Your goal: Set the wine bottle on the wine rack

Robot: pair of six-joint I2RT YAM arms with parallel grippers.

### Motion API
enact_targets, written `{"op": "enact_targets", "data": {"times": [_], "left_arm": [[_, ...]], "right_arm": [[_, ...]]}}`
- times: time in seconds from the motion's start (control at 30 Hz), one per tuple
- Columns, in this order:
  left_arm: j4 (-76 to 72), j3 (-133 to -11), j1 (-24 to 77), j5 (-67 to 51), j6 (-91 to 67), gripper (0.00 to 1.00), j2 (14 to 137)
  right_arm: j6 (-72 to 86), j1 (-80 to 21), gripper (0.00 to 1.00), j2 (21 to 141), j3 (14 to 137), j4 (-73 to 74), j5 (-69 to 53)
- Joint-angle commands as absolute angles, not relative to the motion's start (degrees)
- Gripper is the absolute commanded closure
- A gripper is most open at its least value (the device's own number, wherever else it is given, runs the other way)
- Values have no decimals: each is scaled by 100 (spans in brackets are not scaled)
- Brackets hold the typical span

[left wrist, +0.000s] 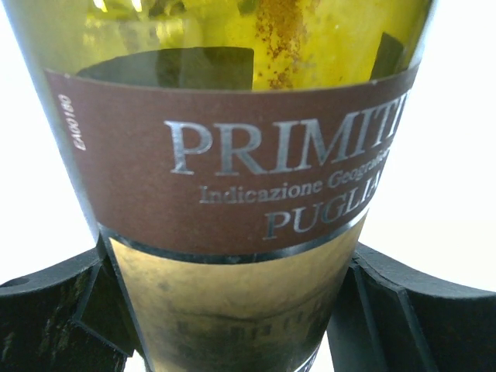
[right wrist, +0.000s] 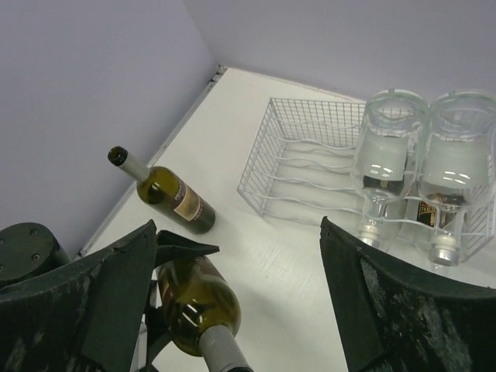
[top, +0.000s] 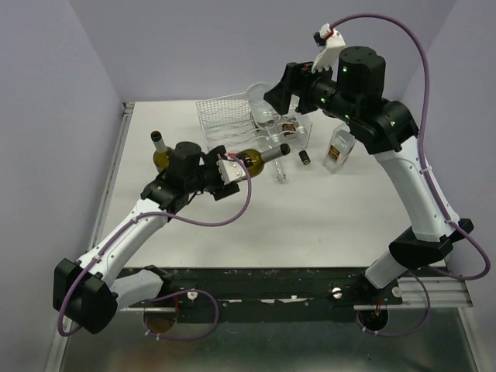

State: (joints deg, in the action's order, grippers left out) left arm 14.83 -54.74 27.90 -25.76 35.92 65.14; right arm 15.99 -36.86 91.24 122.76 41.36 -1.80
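Observation:
My left gripper is shut on the wine bottle, a green bottle with a brown label, held level above the table with its neck pointing right. Close up, the wine bottle fills the left wrist view, with a black finger pressed against each side. The white wire wine rack stands just behind it at the back of the table. My right gripper hovers open above the rack's right half with nothing between its jaws. From there I look down on the rack and the held bottle.
A second green bottle stands on the table to the left, near the wall. Two clear bottles lie in the rack's right side. A clear square bottle, a small dark-capped one and a clear item sit to the right.

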Motion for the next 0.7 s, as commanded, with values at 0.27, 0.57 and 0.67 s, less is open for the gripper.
{"op": "enact_targets", "data": {"times": [0.27,0.57,0.67], "left_arm": [[905,-5396,3076,-2101,4966,100,6389],[1028,-5361,3208,-1960,5308,100,6477],[985,-5309,3243,-1899,5431,100,6469]], "right_arm": [[1266,-3577,8,9492,12305,6161,-1116],[1029,-3577,6,9598,12375,6705,-1371],[897,-3577,5,9624,12358,6907,-1476]]}}
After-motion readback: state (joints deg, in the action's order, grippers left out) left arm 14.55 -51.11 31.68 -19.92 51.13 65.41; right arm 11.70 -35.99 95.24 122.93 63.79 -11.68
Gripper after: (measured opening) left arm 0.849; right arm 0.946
